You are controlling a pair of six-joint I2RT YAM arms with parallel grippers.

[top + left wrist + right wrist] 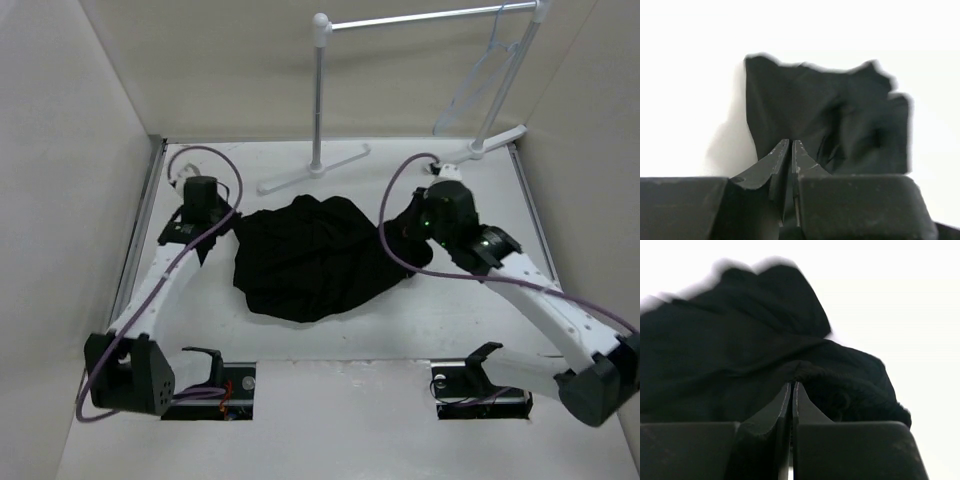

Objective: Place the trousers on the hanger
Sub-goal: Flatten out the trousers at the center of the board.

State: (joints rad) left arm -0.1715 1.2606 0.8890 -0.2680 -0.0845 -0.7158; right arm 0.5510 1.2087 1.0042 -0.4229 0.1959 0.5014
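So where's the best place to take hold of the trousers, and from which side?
Probably the thick rolled edge on the heap's right side, coming in low from the right. The trousers lie crumpled, and that edge bulges up as a ridge; the right fingers are shut on it. The left fingers are shut at the opposite corner.

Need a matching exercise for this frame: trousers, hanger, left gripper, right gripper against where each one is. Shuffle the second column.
Column one:
1. trousers
2. hanger
3. left gripper
4. right gripper

Column two:
A. at the heap's right edge, fingers closed
B. hooked on the rack rail, far right
C. crumpled in a heap in the middle of the table
D. at the heap's left edge, fingers closed

Pairs: 1-C, 2-B, 3-D, 4-A
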